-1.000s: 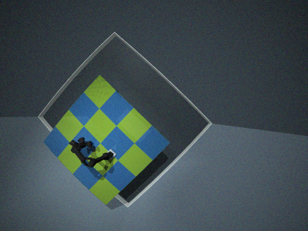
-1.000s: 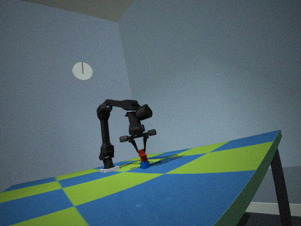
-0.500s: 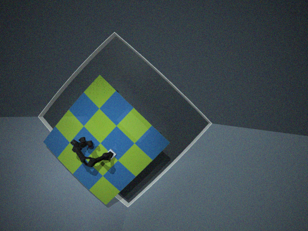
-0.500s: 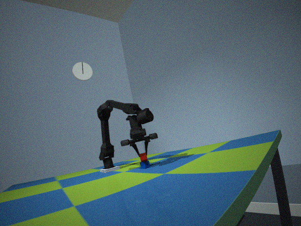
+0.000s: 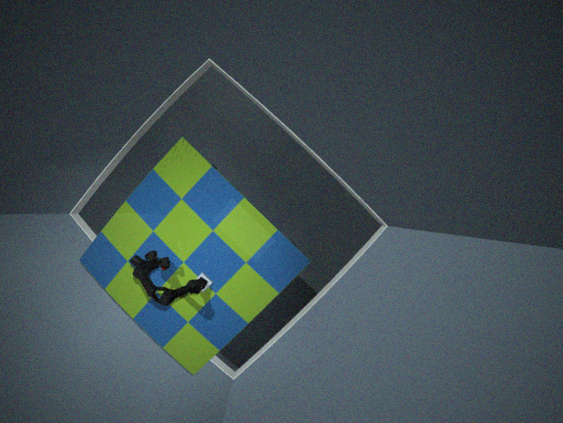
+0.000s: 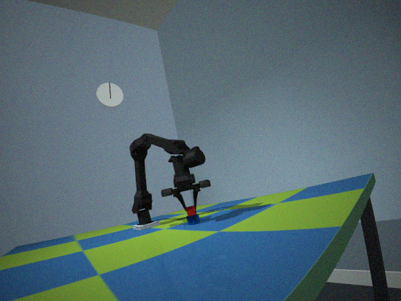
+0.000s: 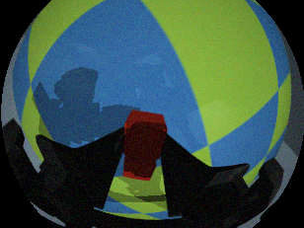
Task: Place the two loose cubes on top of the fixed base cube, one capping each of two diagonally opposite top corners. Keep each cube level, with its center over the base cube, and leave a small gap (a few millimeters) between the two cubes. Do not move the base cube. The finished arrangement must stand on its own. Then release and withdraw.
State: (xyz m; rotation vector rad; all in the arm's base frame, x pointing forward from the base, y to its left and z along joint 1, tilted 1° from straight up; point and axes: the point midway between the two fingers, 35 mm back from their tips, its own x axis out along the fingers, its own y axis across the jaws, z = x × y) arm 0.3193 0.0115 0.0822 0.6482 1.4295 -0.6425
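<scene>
The blue base cube [image 6: 193, 220] stands on the checkered table. My gripper [image 6: 191, 207] [image 7: 144, 134] points down and is shut on a red cube [image 6: 191, 211] [image 7: 147, 118]. The held cube is low, at the top of the base cube. Contact between them cannot be made out. The second red cube cannot be told apart in the exterior view, where the red runs together above the blue. In the wrist view a red strip [image 7: 138, 176] shows below the dark face of the red. The base cube is hidden there. In the top view the arm covers most of the cubes.
The checkered table [image 5: 182, 228] [image 6: 194, 259] [image 7: 227, 53] spreads around the cubes. The arm's white base plate [image 5: 209, 282] [image 6: 146, 225] is near the cubes. The arm's shadow falls across the table.
</scene>
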